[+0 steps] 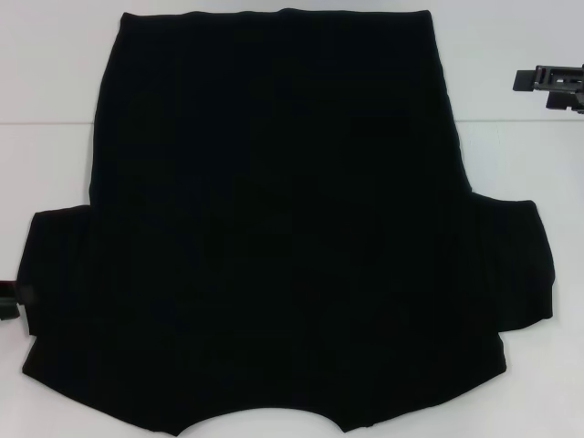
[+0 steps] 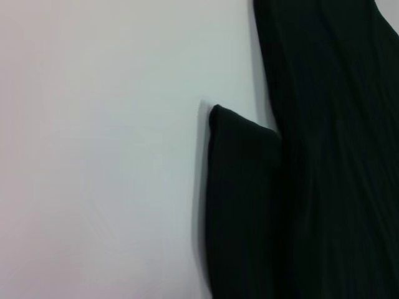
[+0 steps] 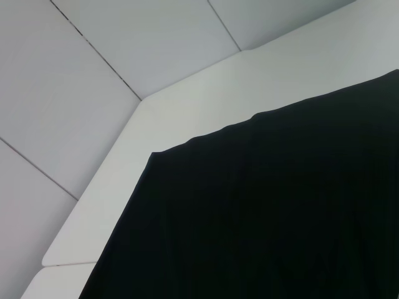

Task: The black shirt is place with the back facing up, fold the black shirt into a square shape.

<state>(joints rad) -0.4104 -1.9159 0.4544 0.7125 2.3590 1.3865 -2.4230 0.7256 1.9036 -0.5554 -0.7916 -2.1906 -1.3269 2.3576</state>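
Observation:
The black shirt (image 1: pixel 283 228) lies spread flat on the white table (image 1: pixel 55 82), plain side up, with no lettering showing. Its neck opening is at the near edge, its hem at the far edge, and its short sleeves stick out left and right. My left gripper (image 1: pixel 9 303) shows only as a small dark part at the left edge, beside the left sleeve (image 2: pixel 240 205). My right gripper (image 1: pixel 552 84) hovers at the far right, apart from the shirt. The right wrist view shows the shirt's hem corner (image 3: pixel 206 187).
The table's edge and corner (image 3: pixel 140 103) show in the right wrist view, with grey wall panels (image 3: pixel 75 93) beyond. White tabletop lies bare to the left of the sleeve (image 2: pixel 93 156) and on both sides of the shirt's far half.

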